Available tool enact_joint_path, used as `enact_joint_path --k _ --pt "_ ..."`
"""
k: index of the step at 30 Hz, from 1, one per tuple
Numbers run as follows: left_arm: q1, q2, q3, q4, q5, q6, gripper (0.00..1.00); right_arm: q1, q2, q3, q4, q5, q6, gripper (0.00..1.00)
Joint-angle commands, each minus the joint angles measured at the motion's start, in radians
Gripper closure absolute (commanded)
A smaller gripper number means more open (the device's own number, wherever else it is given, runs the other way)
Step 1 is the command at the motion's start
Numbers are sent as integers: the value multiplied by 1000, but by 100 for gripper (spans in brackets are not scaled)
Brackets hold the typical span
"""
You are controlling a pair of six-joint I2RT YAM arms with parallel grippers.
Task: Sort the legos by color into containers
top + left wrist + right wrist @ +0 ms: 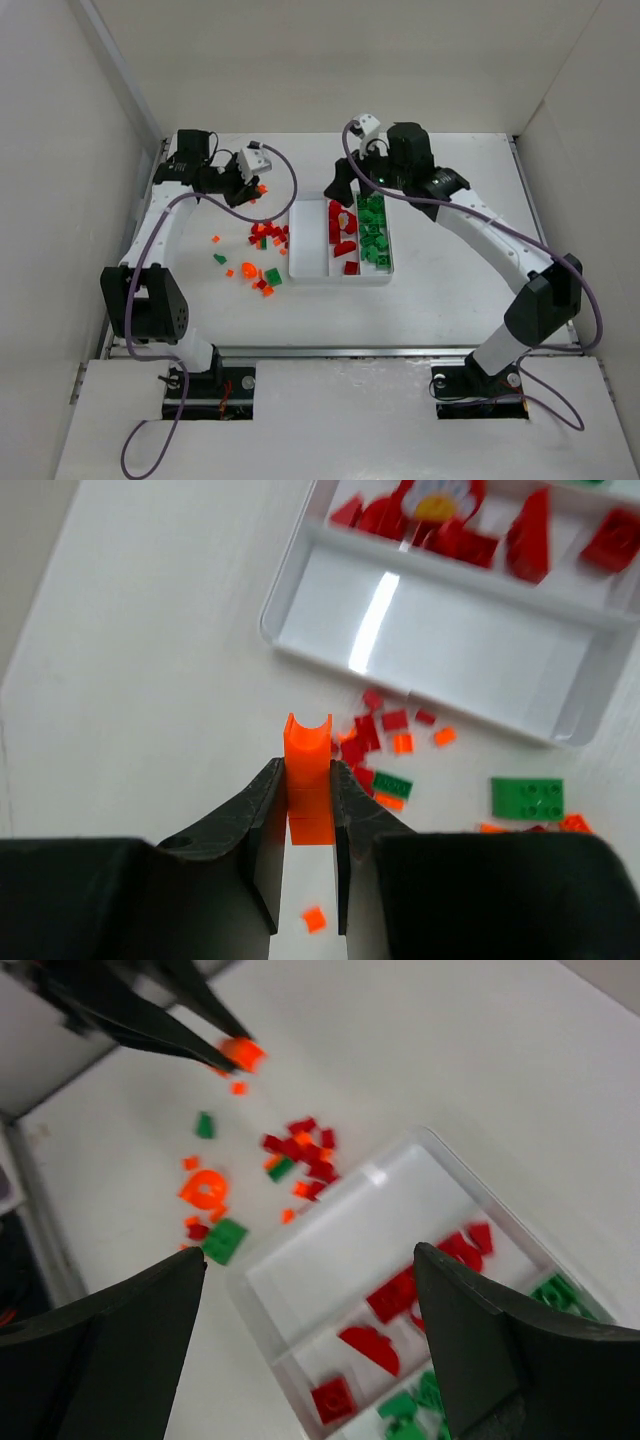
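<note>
- The left gripper (308, 778) is pressed together on an orange brick (308, 745), which stands upright between its fingers. It appears to be lifted clear of the table, off the far-left corner of the tray (340, 278).
- The right gripper (310, 1260) is spread wide with nothing in it and hangs over the tray's far end.
- In the tray, the compartment farthest from the left arm holds the green pieces (374, 235). The middle one holds the dark red pieces (343, 232).
- The compartment nearest the left arm (308, 240) is bare, with no orange in it.
- The loose legos (262, 250) lie on the table just beside the tray's left side. Orange, dark red and green are mixed there, including a round orange piece (248, 269).
- By my judgement the sort is partway done. Green and red are well begun and orange is not yet started. The pinched brick looks meant for the bare compartment, and all three colours remain to clear.
</note>
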Motion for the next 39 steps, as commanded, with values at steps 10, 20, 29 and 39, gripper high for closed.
enact_joint_path --k 10,20,29,39 --pt "-215 -230 -85 363 -15 -219 100 48 218 331 127 -275 221 10" --pt "-353 -298 -205 560 -213 -275 100 8 266 343 129 -296 351 37" --pt "-354 -307 -247 632 -244 -275 100 8 278 346 129 -328 351 52" --pt "-367 -307 -247 700 -244 -319 100 8 330 389 110 -383 351 81"
